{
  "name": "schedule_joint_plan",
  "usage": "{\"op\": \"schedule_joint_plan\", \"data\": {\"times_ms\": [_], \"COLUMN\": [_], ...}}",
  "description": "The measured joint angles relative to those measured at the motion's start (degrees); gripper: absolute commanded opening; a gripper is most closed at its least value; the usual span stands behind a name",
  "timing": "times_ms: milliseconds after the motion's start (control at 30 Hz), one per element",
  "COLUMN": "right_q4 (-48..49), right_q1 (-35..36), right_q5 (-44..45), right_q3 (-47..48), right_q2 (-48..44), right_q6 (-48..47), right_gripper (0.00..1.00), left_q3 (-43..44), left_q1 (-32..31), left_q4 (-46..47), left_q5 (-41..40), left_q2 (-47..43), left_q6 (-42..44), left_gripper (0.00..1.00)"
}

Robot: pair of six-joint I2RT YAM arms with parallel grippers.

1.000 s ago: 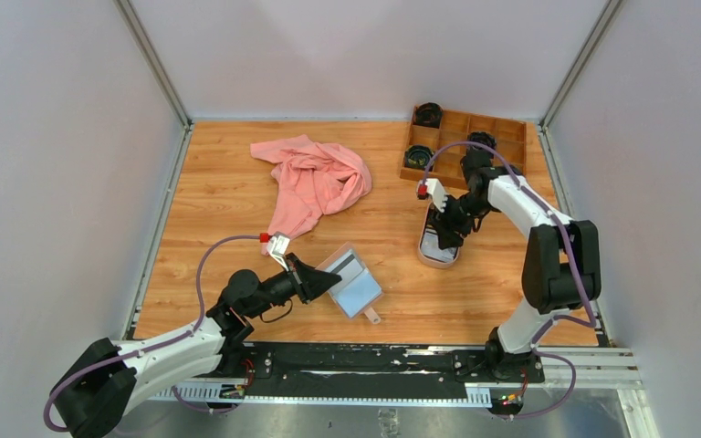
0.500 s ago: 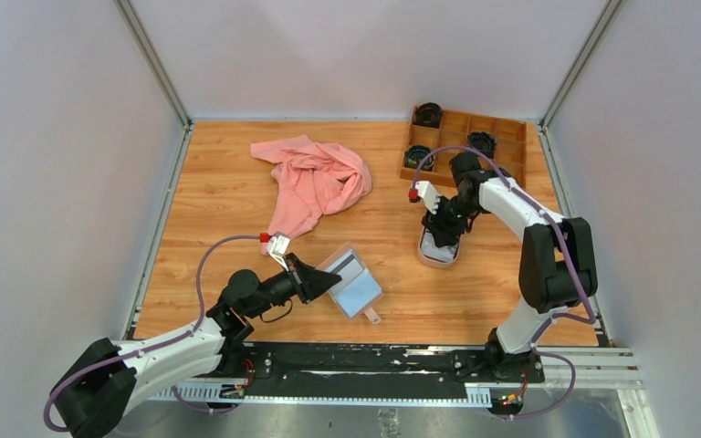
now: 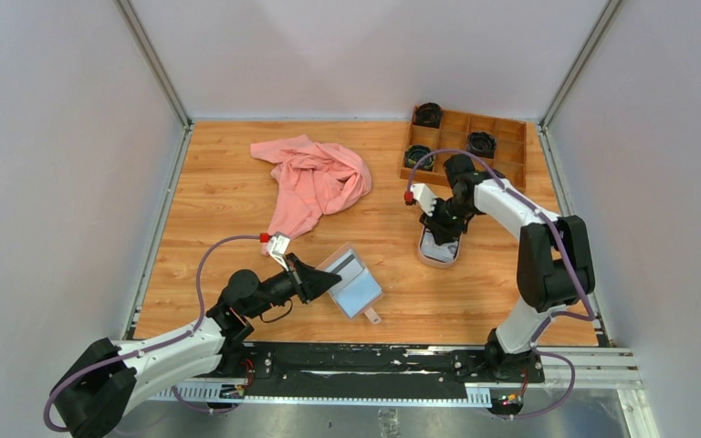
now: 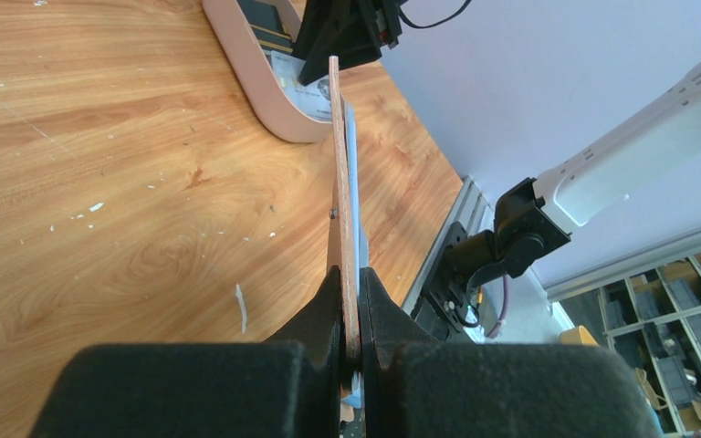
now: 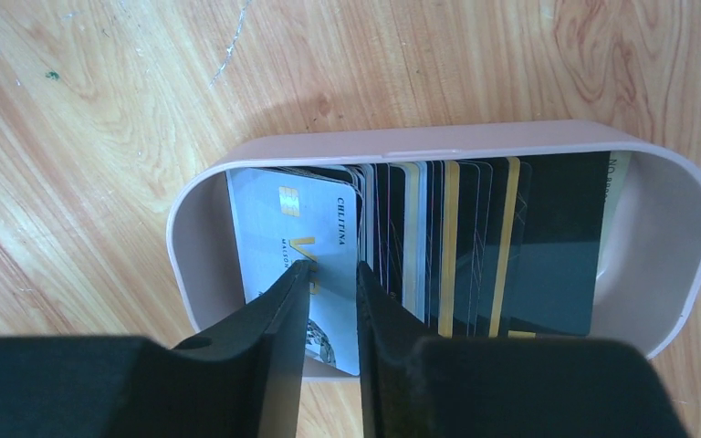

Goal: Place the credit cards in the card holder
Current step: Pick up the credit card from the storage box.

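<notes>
Overhead and wrist views of two robot arms at a wooden tabletop (image 3: 228,219).

The credit cards (image 5: 475,246) stand packed on edge in an oval pinkish tray (image 5: 420,139) at the right of the tabletop. The right arm's fingers (image 5: 278,319) reach down into the tray. They stand slightly apart, straddling the edge of the front whitish-grey card (image 5: 278,228), and are not visibly pinched on it.

The card holder (image 3: 360,290) is held open in the air above the front part of the tabletop, well apart from the tray. The left arm's fingers (image 4: 324,315) are clenched on one flap of it.

Likely risks:
- The cards press tightly together, so the fingers may take two at once.
- A smooth, thin card may slip out of a shallow pinch.
- Lifting a wedged card could drag or tip the light tray.
- The holder is held by one flap only, so it may twist when a card pushes into a pocket.
- A slightly tilted card would catch on the pocket's lip.

Counts:
- Two arms.
- One card holder.
- One tray.
- One whitish-grey card in front, with a stack of black cards behind it, several with gold stripes. The stack is too tightly packed to count.
- One crumpled pink cloth (image 3: 315,181).
- One wooden compartment box (image 3: 502,137) at the back, holding three dark round objects (image 3: 427,114).
</notes>
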Motion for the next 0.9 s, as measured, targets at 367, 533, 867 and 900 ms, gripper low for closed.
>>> {"op": "schedule_joint_plan", "data": {"times_ms": [367, 533, 867, 900], "right_q4": [0.0, -0.3, -0.3, -0.3], "right_q1": [0.0, 0.0, -1.5, -1.7], "right_q5": [1.4, 1.9, 1.6, 1.4], "right_q3": [0.1, 0.1, 0.1, 0.2], "right_q2": [-1.0, -1.7, -4.9, -5.1], "right_q6": [0.7, 0.8, 0.9, 0.9], "right_gripper": [0.11, 0.1, 0.08, 0.08], "left_q3": [0.0, 0.0, 0.0, 0.0], "left_q1": [0.0, 0.0, 0.0, 0.0], "left_q4": [0.0, 0.0, 0.0, 0.0], "left_q5": [0.0, 0.0, 0.0, 0.0], "left_q2": [-0.1, -0.1, -0.1, -0.1], "left_q6": [-0.2, -0.3, -0.3, -0.3], "left_gripper": [0.0, 0.0, 0.0, 0.0]}}
